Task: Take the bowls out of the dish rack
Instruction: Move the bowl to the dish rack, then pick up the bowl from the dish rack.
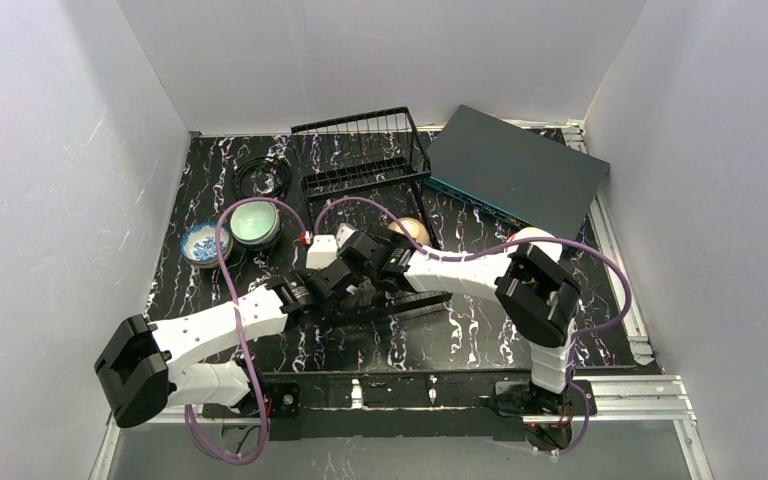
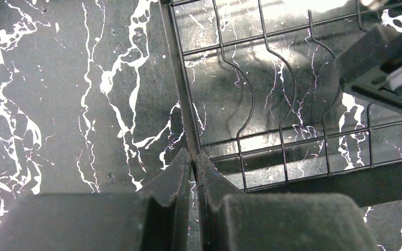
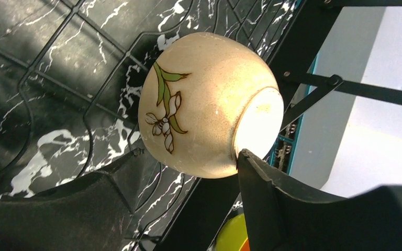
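Note:
The black wire dish rack (image 1: pixel 365 160) stands mid-table, its raised basket at the back. A beige bowl (image 3: pixel 204 99) with a painted flower lies on its side in the rack's tray (image 1: pixel 410 232). My right gripper (image 3: pixel 189 152) is open, its fingertips (image 3: pixel 248 162) at the bowl's near side, one at the foot ring. Below it a yellow bowl (image 3: pixel 230 235) shows, with an orange edge beside it. My left gripper (image 2: pixel 193 157) is pinched on the rack's left rim wire (image 2: pixel 180 83) by the near corner (image 1: pixel 348 285). A pale green bowl (image 1: pixel 254 222) and a blue-and-white bowl (image 1: pixel 201 242) sit on the table, left.
A flat dark grey-teal box (image 1: pixel 515 170) lies at the back right, against the rack. A coiled black cable (image 1: pixel 263 175) lies at the back left. White walls close in three sides. The right arm's wrist (image 2: pixel 382 57) hangs over the rack's tray.

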Motion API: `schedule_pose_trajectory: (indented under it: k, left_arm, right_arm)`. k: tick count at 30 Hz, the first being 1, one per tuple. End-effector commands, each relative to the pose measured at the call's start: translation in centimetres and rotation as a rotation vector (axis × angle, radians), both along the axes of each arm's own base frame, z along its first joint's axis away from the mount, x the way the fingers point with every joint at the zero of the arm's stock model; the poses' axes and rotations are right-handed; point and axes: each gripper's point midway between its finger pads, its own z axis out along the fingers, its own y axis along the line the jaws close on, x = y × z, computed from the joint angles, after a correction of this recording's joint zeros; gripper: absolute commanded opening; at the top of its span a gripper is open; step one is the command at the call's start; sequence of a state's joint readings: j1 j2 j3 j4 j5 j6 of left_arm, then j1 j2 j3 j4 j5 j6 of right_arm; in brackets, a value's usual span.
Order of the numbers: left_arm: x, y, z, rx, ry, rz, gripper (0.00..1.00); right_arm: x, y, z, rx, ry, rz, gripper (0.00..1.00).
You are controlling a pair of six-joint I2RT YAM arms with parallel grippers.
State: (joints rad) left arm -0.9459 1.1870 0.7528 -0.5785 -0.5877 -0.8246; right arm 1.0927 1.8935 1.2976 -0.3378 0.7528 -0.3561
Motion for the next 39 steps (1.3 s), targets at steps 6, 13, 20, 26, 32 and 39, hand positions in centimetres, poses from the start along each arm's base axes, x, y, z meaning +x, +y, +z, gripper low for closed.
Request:
schedule_pose_trajectory:
  k: [6,13,20,26,32,39]
  left_arm:
    - [0.0,-3.1,0.5,-0.161,-0.013,-0.053,0.04]
    - [-0.2,-3.8,2.3,-0.222,-0.026,-0.074,0.27]
    - [-0.3,-3.9,5.4,-0.265,-0.059,-0.1,0.53]
    - [-0.7,-2.5,8.7,-0.251,-0.087,-0.146,0.75]
    - [-0.4,0.2,11.8,-0.259,-0.089,-0.156,0.97]
    - [1.6,5.4,14.8,-0.085,-0.198,-0.105,0.98]
  right_arm:
    - [-3.3,-0.4,3.8,0.24,0.092,-0.035,0.79]
    - [-3.7,-1.7,6.5,0.4,0.048,-0.155,0.98]
    - [-3.9,-1.4,8.3,0.497,0.062,-0.214,0.99]
    - [-3.4,1.3,7.9,0.549,0.113,-0.24,0.97]
    - [-1.4,1.8,6.3,0.484,0.085,-0.329,0.95]
    - [0.4,2.1,4.3,0.445,0.093,-0.381,0.93]
